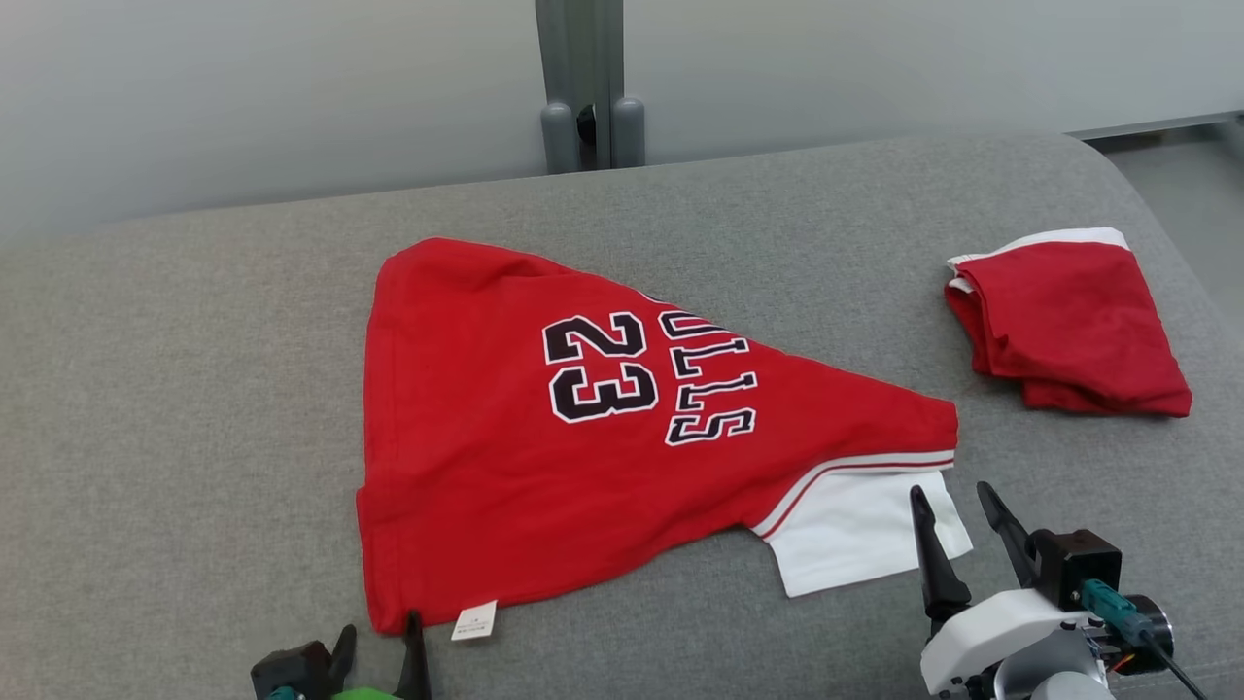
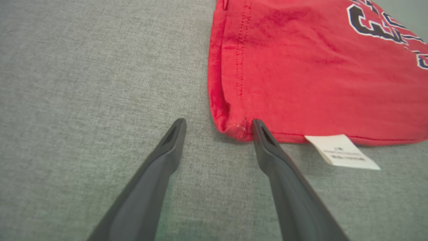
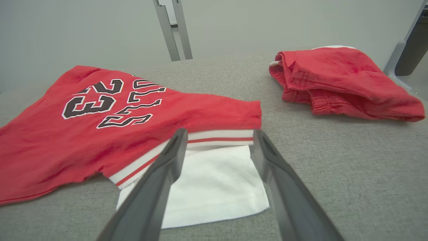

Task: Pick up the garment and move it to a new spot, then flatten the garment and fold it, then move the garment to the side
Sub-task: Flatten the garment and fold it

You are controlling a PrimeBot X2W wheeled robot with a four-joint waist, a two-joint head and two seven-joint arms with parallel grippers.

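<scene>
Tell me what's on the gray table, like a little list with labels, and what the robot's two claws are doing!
surface: gray fabric top
main garment: red jersey with number 23, spread out
sleeve: white sleeve, poking out on the robot's right
tag: white label at the near left corner
other garment: folded red garment, far right, apart from the jersey
left end effector: open, at the jersey's near corner
right end effector: open, at the white sleeve

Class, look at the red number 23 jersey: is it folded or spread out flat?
Partly folded: the jersey lies as a triangle, a diagonal fold cutting its lettering, one white sleeve showing.
</scene>
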